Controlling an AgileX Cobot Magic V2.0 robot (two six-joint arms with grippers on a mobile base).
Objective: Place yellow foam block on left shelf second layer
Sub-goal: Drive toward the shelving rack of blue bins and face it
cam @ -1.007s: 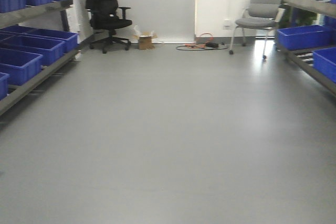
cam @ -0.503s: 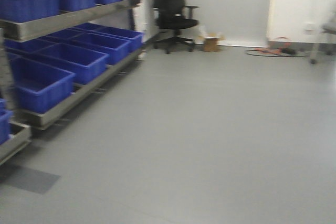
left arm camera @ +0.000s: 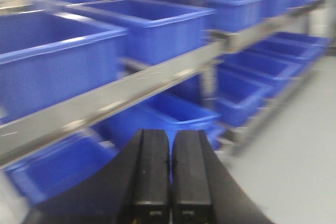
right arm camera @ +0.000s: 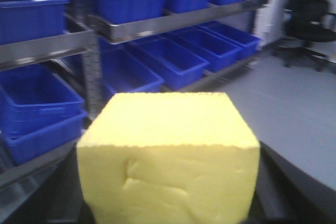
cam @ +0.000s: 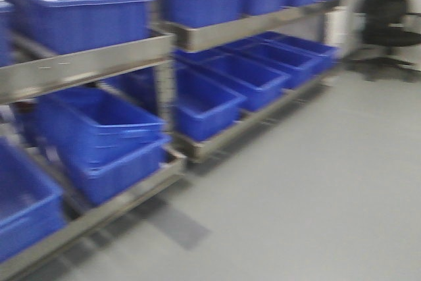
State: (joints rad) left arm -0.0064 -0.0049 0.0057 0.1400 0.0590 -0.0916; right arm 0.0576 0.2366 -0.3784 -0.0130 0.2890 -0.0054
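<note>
One yellow foam block (right arm camera: 168,150) sits gripped in the right end effector (right arm camera: 168,195).

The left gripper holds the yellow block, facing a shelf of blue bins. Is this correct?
No: the right gripper holds the yellow block, facing a shelf of blue bins; the right wrist view shows it. The left gripper is shut, empty.

The yellow foam block (right arm camera: 168,156) is a pale lemon cuboid, nearly a cube. It is matte, with slightly ragged edges and a few shallow dents creasing its near face. It sits upright and level, its flat top showing. It is held off the floor between the dark sides of the right gripper (right arm camera: 168,192), near the shelf rack (right arm camera: 131,27) on its left.
</note>
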